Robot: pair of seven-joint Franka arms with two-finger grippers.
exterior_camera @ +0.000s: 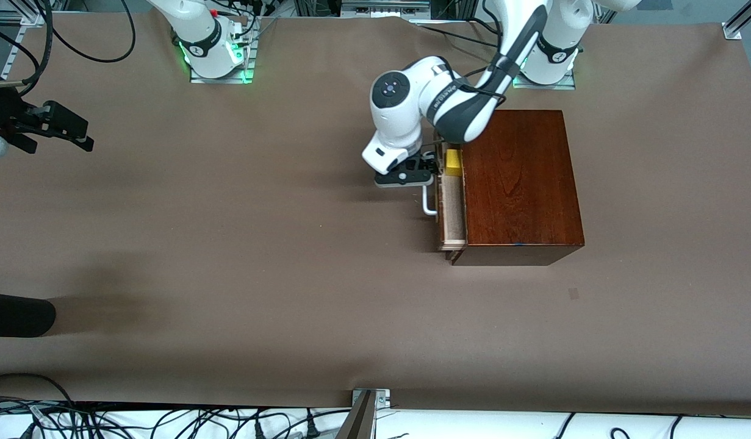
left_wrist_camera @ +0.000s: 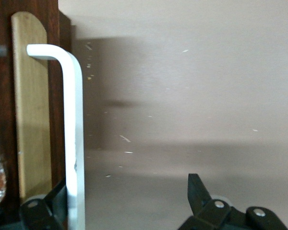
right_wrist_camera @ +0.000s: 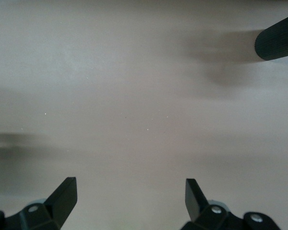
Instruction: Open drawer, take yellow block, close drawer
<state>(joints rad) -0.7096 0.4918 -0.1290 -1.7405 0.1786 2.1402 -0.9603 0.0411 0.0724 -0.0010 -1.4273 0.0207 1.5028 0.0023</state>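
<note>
Brown surface (exterior_camera: 229,244): right hand (exterior_camera: 58,131) waits at the right arm's end, fingers spread wide, empty. Left hand (exterior_camera: 425,169) sits at the drawer (exterior_camera: 451,207) front, fingers apart around the white handle (left_wrist_camera: 74,134), not clamped. Drawer partly open; yellow block (exterior_camera: 453,162) lies inside, just beside the box (exterior_camera: 521,183).

Right gripper (right_wrist_camera: 129,201) fingers (right_wrist_camera: 65,196) stand spread wide over bare brown table surface (right_wrist_camera: 134,96). A dark ribbed cylinder (right_wrist_camera: 277,42) enters at the frame edge.
</note>
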